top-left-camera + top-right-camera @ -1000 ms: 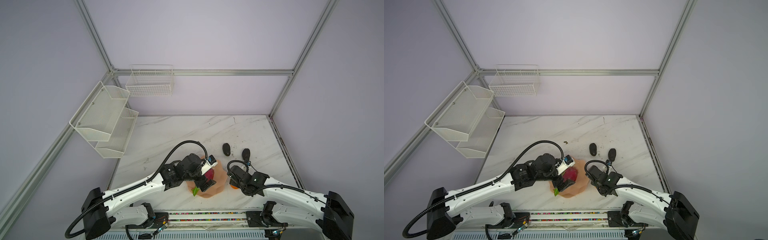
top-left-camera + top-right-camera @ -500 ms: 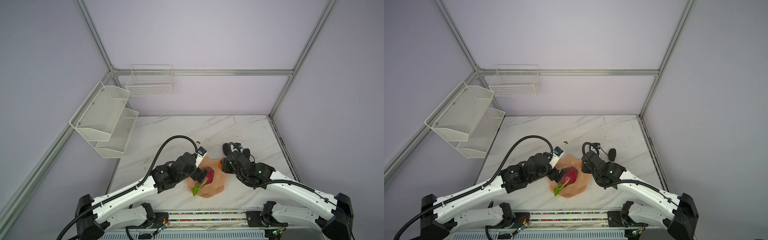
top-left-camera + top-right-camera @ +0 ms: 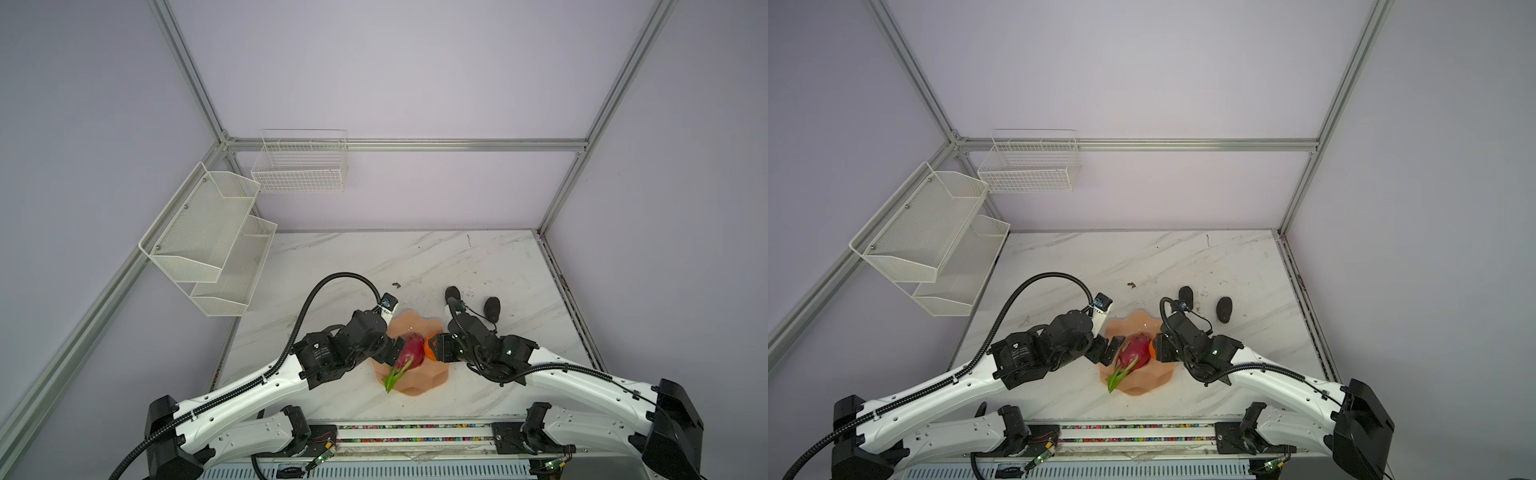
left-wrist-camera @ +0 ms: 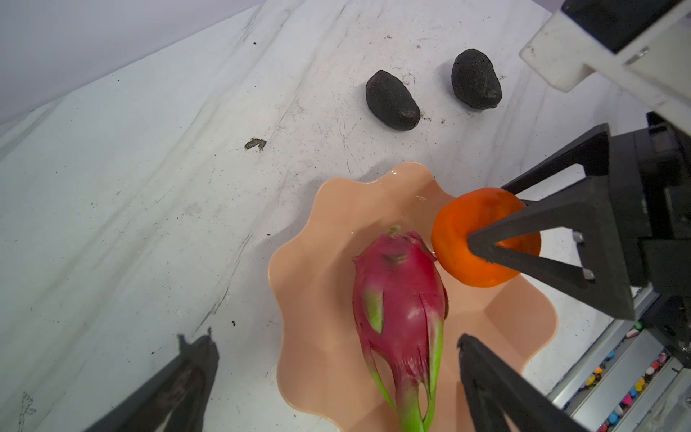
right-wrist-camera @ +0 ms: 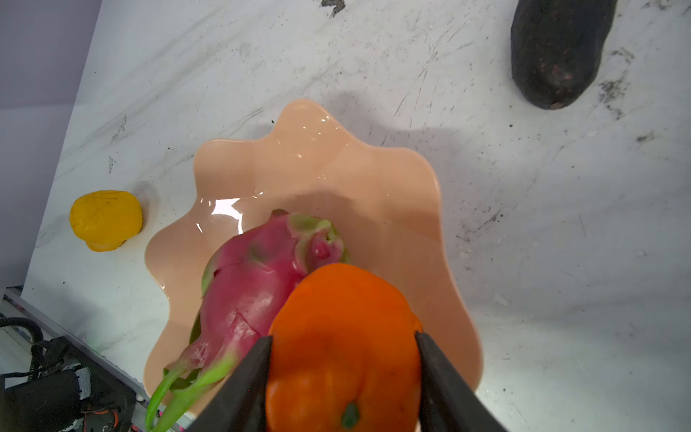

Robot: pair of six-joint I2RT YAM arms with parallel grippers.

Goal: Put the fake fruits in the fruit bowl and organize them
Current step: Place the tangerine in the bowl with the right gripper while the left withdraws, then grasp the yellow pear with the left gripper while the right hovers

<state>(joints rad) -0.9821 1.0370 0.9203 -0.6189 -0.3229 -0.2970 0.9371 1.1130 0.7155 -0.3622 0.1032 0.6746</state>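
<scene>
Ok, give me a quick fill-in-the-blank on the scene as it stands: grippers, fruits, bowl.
1. The right gripper is shut on the ____.
2. The dragon fruit lies inside the ____.
3. The avocados and the yellow pear lie on the marble ____.
4. The left gripper has its jaws ____, holding nothing.

Missing words: orange; fruit bowl; table; open.
</scene>
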